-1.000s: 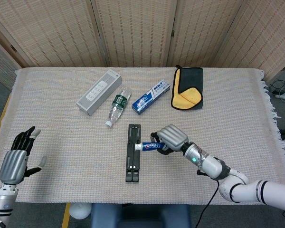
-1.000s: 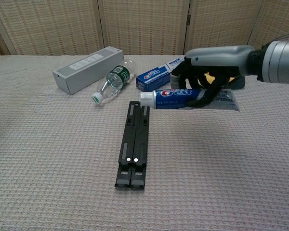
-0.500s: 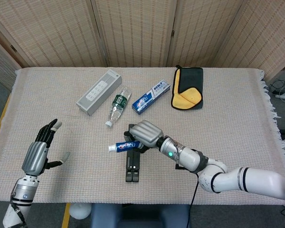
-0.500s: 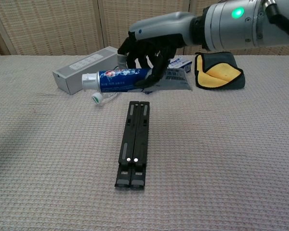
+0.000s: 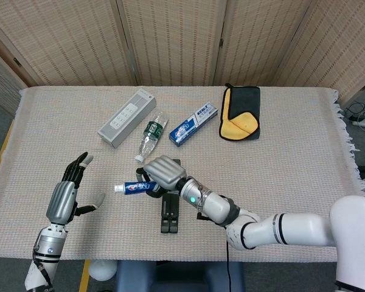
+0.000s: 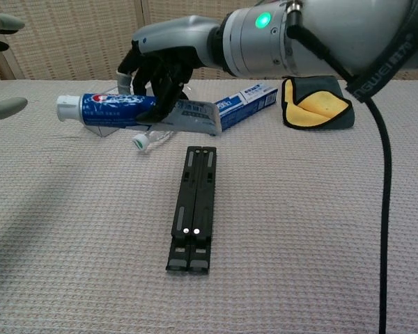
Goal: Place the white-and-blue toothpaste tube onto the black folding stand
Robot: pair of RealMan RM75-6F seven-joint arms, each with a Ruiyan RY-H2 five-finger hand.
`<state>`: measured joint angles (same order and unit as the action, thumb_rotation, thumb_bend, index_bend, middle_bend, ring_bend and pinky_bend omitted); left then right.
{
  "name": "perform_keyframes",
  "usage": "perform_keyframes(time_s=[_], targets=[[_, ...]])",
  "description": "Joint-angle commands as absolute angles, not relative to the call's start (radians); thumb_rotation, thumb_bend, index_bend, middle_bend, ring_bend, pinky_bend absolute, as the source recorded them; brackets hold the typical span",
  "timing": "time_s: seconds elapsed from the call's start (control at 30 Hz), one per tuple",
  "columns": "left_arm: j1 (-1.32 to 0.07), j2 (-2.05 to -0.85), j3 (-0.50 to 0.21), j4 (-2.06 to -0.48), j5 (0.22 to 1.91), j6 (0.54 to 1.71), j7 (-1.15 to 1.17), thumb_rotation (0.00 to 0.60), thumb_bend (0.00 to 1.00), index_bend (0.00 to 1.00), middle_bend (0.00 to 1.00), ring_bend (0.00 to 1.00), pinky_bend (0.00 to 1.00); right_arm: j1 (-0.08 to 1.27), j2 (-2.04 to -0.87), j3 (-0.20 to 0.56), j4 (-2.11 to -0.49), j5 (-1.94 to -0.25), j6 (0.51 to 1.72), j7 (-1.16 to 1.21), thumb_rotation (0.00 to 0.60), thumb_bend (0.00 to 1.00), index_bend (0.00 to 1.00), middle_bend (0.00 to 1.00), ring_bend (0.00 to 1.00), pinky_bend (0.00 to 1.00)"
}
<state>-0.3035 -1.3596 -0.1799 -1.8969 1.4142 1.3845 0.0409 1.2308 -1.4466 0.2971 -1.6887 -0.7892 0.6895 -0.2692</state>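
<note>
Chest view shows the right hand (image 6: 157, 66) holding the toothpaste tube (image 6: 125, 111) in the air, fingers (image 6: 168, 89) wrapped around its middle, cap pointing toward the left hand (image 5: 67, 198). The tube hangs left of the black folding stand (image 6: 193, 207), which lies flat and bare on the worktop (image 6: 320, 229). The left hand waits with fingers spread, holding nothing. The step in hand looks like a carry, possibly a handover; next, the tube's cap end must come to the left hand and be grasped by it.
</note>
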Motion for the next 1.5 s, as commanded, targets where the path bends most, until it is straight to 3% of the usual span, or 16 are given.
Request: perform_keyframes(time_s=[0.03, 1.5], targets=[[-0.308, -1.372, -0.179, -1.905, 1.411, 1.389, 0.058, 0.6, 0.35, 0.0, 0.0, 0.0, 0.0, 1.244, -1.462, 0.294, -1.685, -0.77, 0.71, -0.279, 0.6, 0.8, 0.85, 0.71, 0.76, 0.66], [-0.32, -1.448, -0.198, -1.862, 1.337, 1.411, 0.124, 0.6, 0.36, 0.0, 0.0, 0.0, 0.0, 1.284, -1.477, 0.272, -1.681, -0.751, 0.73, -0.242, 0.6, 0.8, 0.86, 0.73, 0.77, 0.66]])
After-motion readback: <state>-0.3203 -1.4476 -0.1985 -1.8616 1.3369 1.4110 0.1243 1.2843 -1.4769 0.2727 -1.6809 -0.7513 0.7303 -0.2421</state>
